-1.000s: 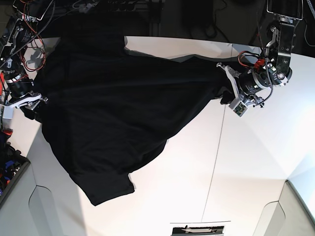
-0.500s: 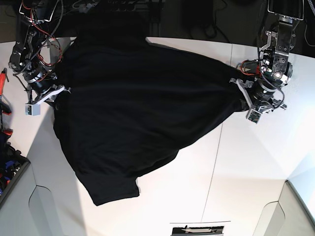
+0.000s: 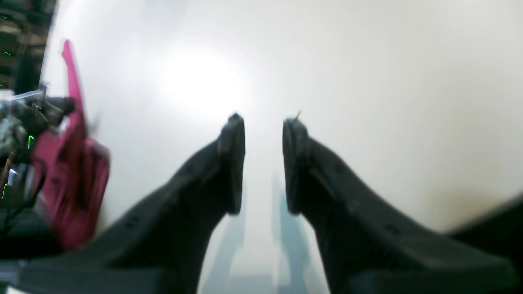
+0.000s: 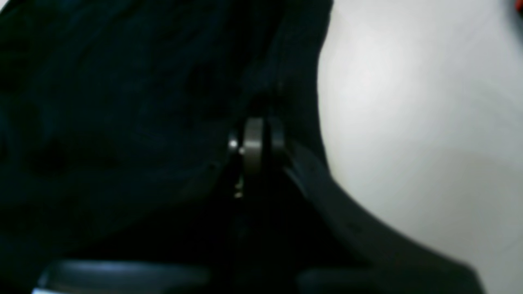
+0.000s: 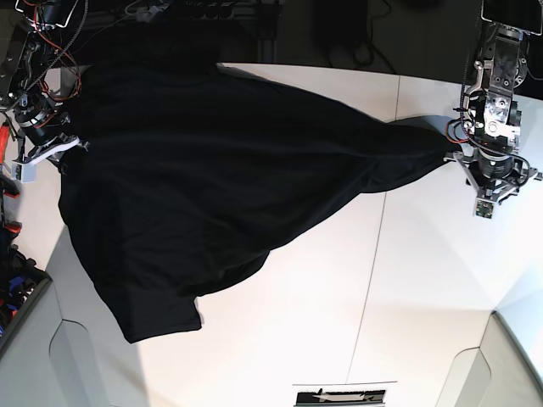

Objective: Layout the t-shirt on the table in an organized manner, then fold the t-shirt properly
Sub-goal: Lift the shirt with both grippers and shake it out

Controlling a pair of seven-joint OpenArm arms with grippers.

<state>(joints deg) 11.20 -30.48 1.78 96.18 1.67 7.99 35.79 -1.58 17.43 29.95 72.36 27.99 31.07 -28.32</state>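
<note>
- Your left claw [image 3: 263,163] is standing released: in its wrist view the two dark fingers [image 3: 233,163] are parted with only bare white tabletop [image 3: 367,81] showing between them, and nothing is gripped.
- In the base view that same left claw [image 5: 490,185] is sitting at the right, just beside the stretched tip of the t-shirt [image 5: 221,170]; you cannot tell from here whether the cloth is touching it.
- Your right claw [image 4: 255,143] is clenching on the t-shirt [image 4: 122,102]: its wrist view is showing the metal tips pressed together with black cloth bunched around them, and white tabletop [image 4: 408,102] lying to one side.
- In the base view the right claw [image 5: 47,153] is holding the shirt's edge at the far left of the tabletop [image 5: 339,322].
- The black t-shirt is spreading across the left and middle of the tabletop, narrowing to a point toward the left claw, with a sleeve [image 5: 161,318] hanging toward the near edge.
- A thin dark seam [image 5: 369,271] is running across the tabletop just right of the shirt's lower folds.
- A blurred pink object [image 3: 73,163] is showing at the left edge of the left wrist view; you cannot tell what it is.
</note>
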